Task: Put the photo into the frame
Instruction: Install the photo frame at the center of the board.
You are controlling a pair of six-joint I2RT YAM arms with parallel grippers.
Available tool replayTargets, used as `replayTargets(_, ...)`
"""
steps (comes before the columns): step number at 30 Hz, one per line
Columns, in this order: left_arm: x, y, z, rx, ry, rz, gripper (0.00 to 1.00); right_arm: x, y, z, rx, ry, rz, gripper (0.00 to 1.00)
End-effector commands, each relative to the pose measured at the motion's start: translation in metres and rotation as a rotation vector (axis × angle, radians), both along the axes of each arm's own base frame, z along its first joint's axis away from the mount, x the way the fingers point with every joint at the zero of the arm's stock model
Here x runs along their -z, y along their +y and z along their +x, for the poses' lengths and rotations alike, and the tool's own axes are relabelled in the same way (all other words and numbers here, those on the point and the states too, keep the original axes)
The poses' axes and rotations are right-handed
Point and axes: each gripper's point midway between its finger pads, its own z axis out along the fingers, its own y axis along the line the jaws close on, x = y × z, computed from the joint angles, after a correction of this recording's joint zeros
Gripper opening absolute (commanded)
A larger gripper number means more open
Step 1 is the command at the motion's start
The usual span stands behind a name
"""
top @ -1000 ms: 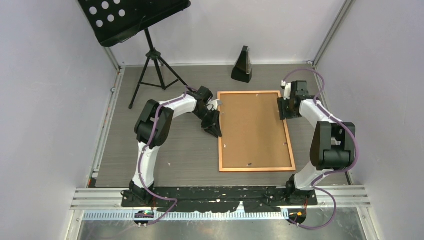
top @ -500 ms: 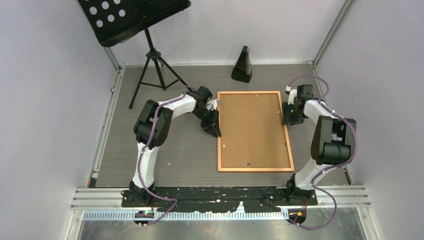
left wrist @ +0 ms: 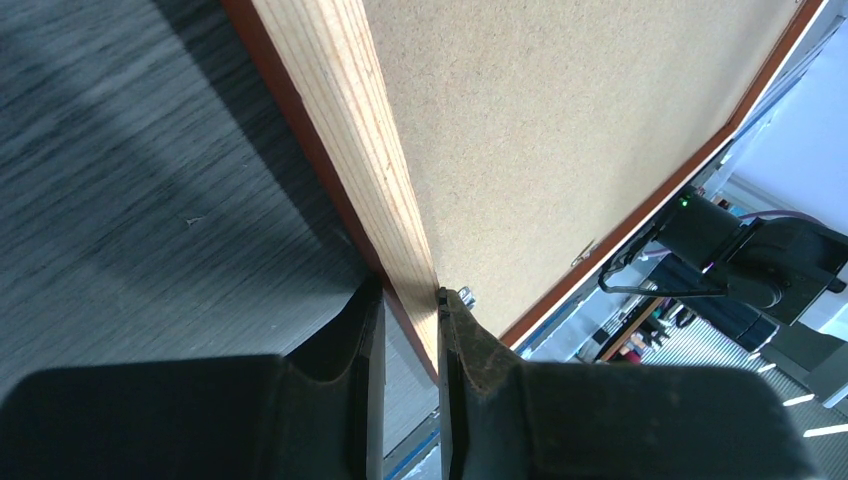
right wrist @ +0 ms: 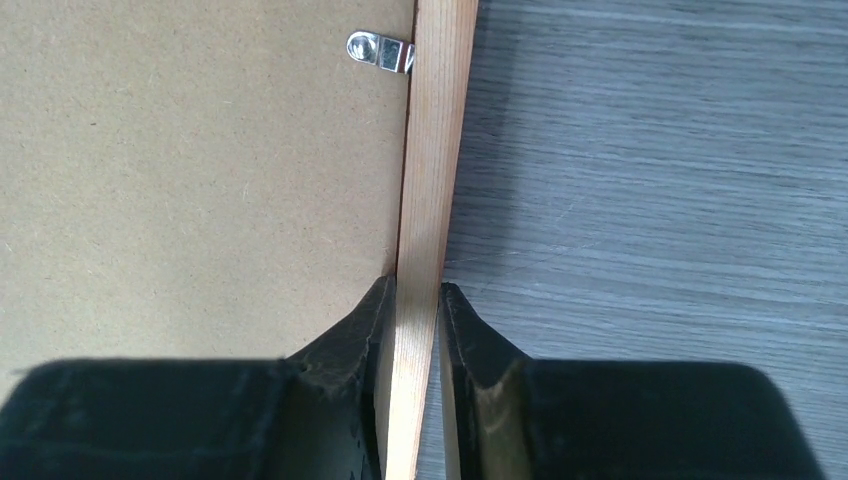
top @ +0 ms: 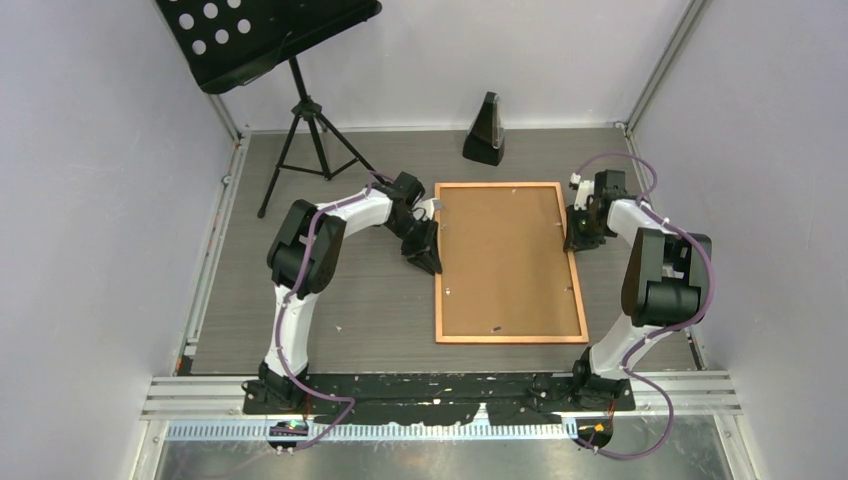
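Note:
The copper-orange frame (top: pixel 510 339) lies face down on the grey table, its brown backing board (top: pixel 505 260) filling it. The photo is hidden. My left gripper (top: pixel 432 262) is shut on the frame's left rail (left wrist: pixel 340 130), with one finger on each side of the wood (left wrist: pixel 405 300). My right gripper (top: pixel 572 240) is shut on the right rail (right wrist: pixel 435 150), its fingers closed against both faces of the wood (right wrist: pixel 415 295). A metal turn clip (right wrist: pixel 380 50) sits on the backing board (right wrist: pixel 200 170) just beyond the right fingers.
A black metronome (top: pixel 486 130) stands behind the frame's top edge. A black music stand (top: pixel 270 40) on a tripod (top: pixel 305 130) occupies the back left. Walls enclose the table on three sides. The right arm (left wrist: pixel 740 250) shows across the frame in the left wrist view.
My right gripper slid down along the frame's right edge and closed on the rail. The frame's lower end shifted slightly left. The left gripper kept its hold.

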Motion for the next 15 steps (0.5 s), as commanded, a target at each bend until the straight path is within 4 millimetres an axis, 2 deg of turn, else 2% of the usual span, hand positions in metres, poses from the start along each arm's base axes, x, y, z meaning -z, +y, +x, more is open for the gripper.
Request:
replayTargets(1, -0.006, 0.009, 0.01, 0.018, -0.093, 0.025, 0.0, 0.001, 0.003, 0.001, -0.012, 0.014, 0.03, 0.13)
replayTargets(3, -0.009, 0.009, 0.012, 0.026, -0.108, 0.024, 0.08, -0.002, 0.006, 0.002, -0.011, 0.01, 0.043, 0.08)
replayTargets(4, -0.012, 0.009, 0.013, 0.031, -0.116, 0.023, 0.16, -0.003, 0.006, 0.003, -0.009, 0.005, 0.047, 0.07)
replayTargets(6, -0.016, 0.009, 0.017, 0.039, -0.134, 0.03, 0.38, -0.006, 0.008, 0.005, -0.005, -0.004, 0.057, 0.06)
replayTargets(7, -0.021, 0.013, 0.022, 0.042, -0.159, 0.054, 0.6, -0.009, 0.009, 0.006, -0.002, -0.012, 0.065, 0.06)
replayTargets(8, -0.024, 0.015, 0.026, 0.04, -0.171, 0.063, 0.66, -0.01, 0.009, 0.007, -0.003, -0.017, 0.066, 0.06)
replayTargets(11, -0.03, 0.022, 0.037, 0.033, -0.201, 0.096, 0.79, -0.01, 0.009, 0.007, -0.011, -0.021, 0.065, 0.05)
replayTargets(15, -0.033, 0.031, 0.054, 0.028, -0.231, 0.141, 0.83, -0.011, 0.008, 0.007, -0.03, -0.025, 0.053, 0.05)
